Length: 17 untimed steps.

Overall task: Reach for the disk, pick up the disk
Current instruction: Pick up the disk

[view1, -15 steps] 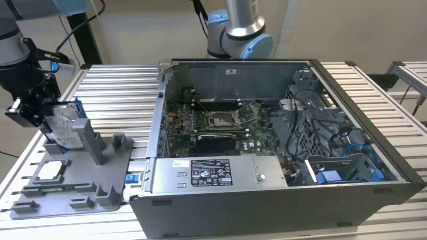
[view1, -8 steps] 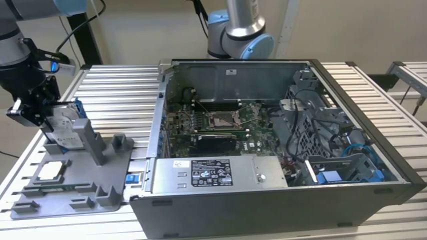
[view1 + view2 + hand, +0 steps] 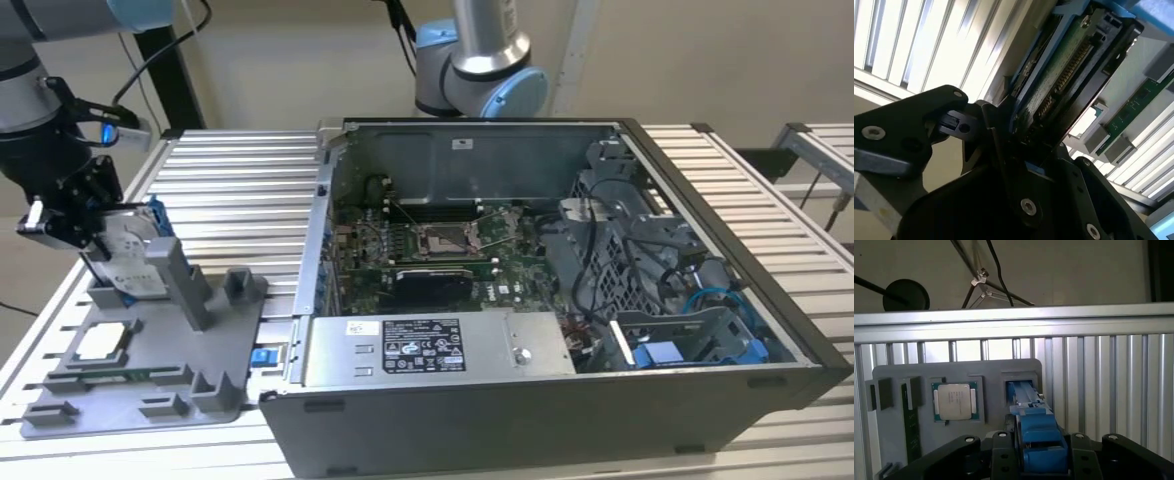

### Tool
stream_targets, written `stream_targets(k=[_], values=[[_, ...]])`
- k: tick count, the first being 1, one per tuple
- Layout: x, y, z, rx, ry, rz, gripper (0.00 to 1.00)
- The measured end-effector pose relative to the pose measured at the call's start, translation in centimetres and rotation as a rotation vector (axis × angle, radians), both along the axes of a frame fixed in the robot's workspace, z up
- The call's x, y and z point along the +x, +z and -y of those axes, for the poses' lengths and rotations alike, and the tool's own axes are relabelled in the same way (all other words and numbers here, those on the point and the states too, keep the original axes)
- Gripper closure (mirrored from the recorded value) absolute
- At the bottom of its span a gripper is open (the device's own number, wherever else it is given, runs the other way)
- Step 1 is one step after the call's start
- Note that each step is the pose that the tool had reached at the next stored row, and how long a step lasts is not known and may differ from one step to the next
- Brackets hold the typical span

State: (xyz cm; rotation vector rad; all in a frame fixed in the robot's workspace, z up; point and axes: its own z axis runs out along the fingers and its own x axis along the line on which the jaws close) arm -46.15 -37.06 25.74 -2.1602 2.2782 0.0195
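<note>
Black gripper (image 3: pixel 64 215) at the exterior view's left, squeezed tight on the disk (image 3: pixel 130 240). In the first wrist view, one black finger (image 3: pixel 1003 452) on each side of the disk (image 3: pixel 1039 432), pressed up against its blue rail, with no gap to see. In the second wrist view, the green board side of the disk (image 3: pixel 1064 75) very close, pinched in the black gripper parts.

Disk standing up on its thin edge, silver face and white label showing in the exterior view. Lower end down at a slot in the grey fixture (image 3: pixel 200 385). Cannot tell if that end touches the bottom of the slot. Tall grey post (image 3: pixel 178 275) just beside the disk, on the near side.

Also on the grey fixture (image 3: pixel 954 371): a small square silver chip (image 3: pixel 107 343) lying flat in its own pocket, seen too in the first wrist view (image 3: pixel 955 401). Thin green memory stick (image 3: pixel 134 375) near the chip, lying in a long groove.

Under it all, a metal table (image 3: pixel 240 190) with long ribs. Just beside the fixture, toward the exterior view's right, a big open computer case (image 3: pixel 561 405) with a green board and wires inside. Behind the case, a second grey and blue robot arm (image 3: pixel 481 70), well apart from the disk.
</note>
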Motion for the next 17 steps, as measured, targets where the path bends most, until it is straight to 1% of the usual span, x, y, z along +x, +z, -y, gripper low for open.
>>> stream_targets(k=[17], values=[[0.0,0.0,0.0,-0.0002,0.0,-0.0004,1.0]])
